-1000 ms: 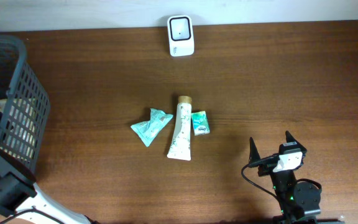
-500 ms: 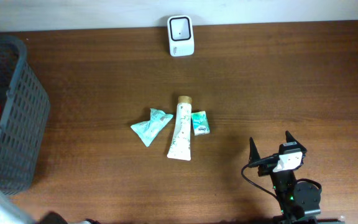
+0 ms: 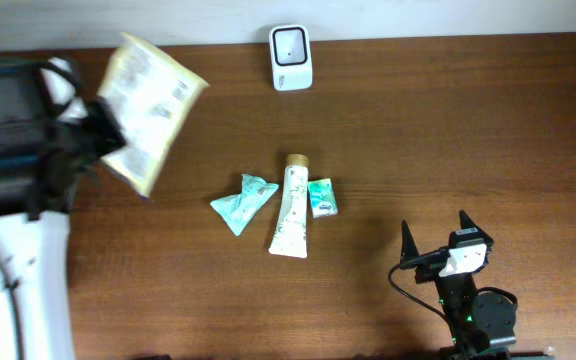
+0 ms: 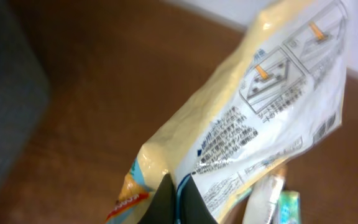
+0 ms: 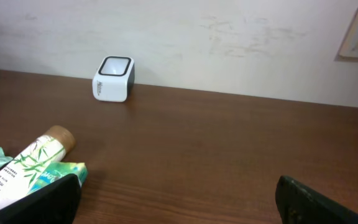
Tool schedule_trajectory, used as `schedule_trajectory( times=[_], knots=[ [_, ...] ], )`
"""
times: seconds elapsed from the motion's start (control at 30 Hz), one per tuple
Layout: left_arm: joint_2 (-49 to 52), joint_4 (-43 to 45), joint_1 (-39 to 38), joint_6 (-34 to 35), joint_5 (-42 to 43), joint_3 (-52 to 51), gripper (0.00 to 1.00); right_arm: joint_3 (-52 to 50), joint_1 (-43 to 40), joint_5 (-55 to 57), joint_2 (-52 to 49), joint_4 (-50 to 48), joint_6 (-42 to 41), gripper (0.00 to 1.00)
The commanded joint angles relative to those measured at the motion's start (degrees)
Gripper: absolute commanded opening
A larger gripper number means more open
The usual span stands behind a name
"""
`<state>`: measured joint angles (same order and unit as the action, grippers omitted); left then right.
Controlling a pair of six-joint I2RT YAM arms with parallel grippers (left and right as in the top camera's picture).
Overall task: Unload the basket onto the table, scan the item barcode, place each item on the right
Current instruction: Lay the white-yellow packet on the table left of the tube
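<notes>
- Left pincer (image 4: pixel 178 198) clenched on the lower edge of a cream pouch (image 3: pixel 150 108). Pouch is held tilted above the bench (image 3: pixel 488 120) at its left side, printed back facing up, well left of the white scanner (image 3: pixel 291 57).
- Right pincer (image 3: pixel 435 226) released, empty, front right.
- Bamboo-print tube (image 3: pixel 291 208) mid-bench, cap toward the scanner at the back edge.
- Teal packet (image 3: pixel 241 203) just left of the tube.
- Small green sachet (image 3: pixel 322 197) just right of it.

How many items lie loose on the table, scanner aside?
3, clustered together: teal pouch, bamboo-print tube, small green packet. The left gripper holds a yellow bag; its arm may hide others.
</notes>
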<state>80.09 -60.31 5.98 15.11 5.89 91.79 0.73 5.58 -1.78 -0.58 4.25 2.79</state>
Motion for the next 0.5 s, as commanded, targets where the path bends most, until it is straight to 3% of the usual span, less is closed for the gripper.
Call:
schedule_trajectory(
  times=[0.0, 0.1, 0.23, 0.47],
  knots=[
    [0.11, 4.68, -4.02, 2.14, 0.48, -12.44, 0.0, -0.42, 0.44, -0.57, 0.39, -0.11, -0.46, 0.98],
    [0.15, 10.67, -5.66, 2.47, 0.33, -21.75, 0.0, -0.42, 0.44, -0.57, 0.39, -0.11, -0.46, 0.98],
    [0.26, 20.85, -6.1, 8.44, -1.53, -33.2, 0.0, -0.42, 0.44, -0.57, 0.39, -0.11, -0.46, 0.98],
    [1.29, 24.63, -8.24, 15.72, -3.1, -40.13, 0.0, -0.42, 0.44, -0.57, 0.39, -0.11, -0.46, 0.98]
  ],
)
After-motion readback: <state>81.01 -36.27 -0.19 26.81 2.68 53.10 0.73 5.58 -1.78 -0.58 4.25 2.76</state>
